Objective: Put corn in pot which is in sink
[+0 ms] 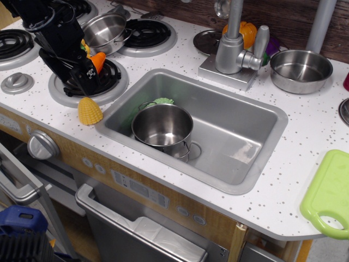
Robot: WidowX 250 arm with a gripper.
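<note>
Overhead at a toy kitchen counter, a black robot gripper (87, 83) hangs over the front-left burner (90, 82), just above and beside a small yellow corn (90, 111) that stands upright on the white speckled countertop (305, 164). From this angle it is not possible to tell whether the fingers are apart or together; they are not visibly around the corn. An orange toy piece (98, 59) sits against the arm's body, and a shallow steel saucepan (104, 31) rests on the burner behind.

To the right, the corn stands just off the left rim of the grey sink (245, 164). Inside the basin, toward its left side, a deep steel pot (162, 126) stands upright and looks empty, with something green (162, 101) showing behind its rim. The rest of the sink floor is bare.

Further right, a faucet (235, 46) rises behind the basin, a yellow-orange pepper (248, 31) lies behind it, a wide steel pan (301, 70) sits on the counter, and a green cutting board (330, 196) overhangs the far right edge.

The task appears to be at the pickup stage: the corn is not yet lifted. The next move likely calls for lowering onto the corn, closing on its rounded sides, lifting clear of the sink's raised rim and the pot's wall, then carrying it a short way right. The path looks open; the near counter edge and the rim are the main hazards.
</note>
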